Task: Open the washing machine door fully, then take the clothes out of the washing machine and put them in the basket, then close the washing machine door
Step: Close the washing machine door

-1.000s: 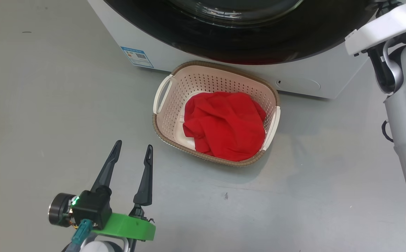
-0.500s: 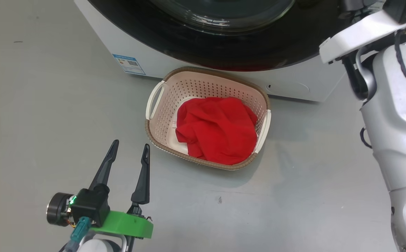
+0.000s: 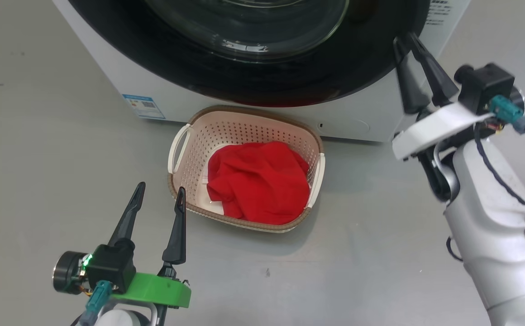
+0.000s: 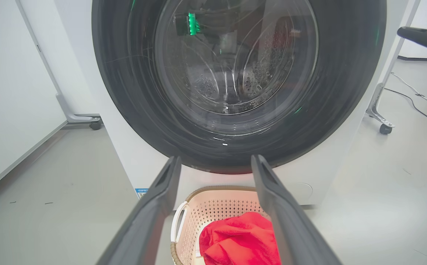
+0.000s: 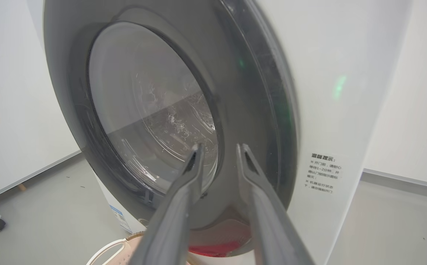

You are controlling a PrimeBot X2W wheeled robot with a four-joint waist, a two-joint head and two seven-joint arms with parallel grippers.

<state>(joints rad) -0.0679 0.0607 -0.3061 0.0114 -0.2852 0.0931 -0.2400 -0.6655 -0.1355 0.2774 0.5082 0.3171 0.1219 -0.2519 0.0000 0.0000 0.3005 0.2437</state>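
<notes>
The washing machine (image 3: 108, 77) stands at the top of the head view, its door (image 3: 253, 77) lying flat against the white front; the black rim and glass bowl also show in the left wrist view (image 4: 132, 92) and right wrist view (image 5: 250, 110). Red clothes (image 3: 258, 181) lie in the cream basket (image 3: 244, 113) on the floor just before the machine. My left gripper (image 3: 161, 187) hangs open and empty at the lower left, left of the basket. My right gripper (image 3: 404, 38) points at the door's right rim, fingers slightly apart with nothing between them (image 5: 220, 145).
A blue label sticker (image 3: 140, 106) sits low on the machine's front. Wheeled frame legs (image 4: 381, 121) (image 4: 84, 119) stand on both sides of the machine, with a cable (image 4: 419, 99) on the floor at the right. Grey floor spreads around the basket.
The head camera has shifted, sliding the scene left and down. My right arm has swung into view beside the door's right rim, and its fingers have parted a little from shut.
</notes>
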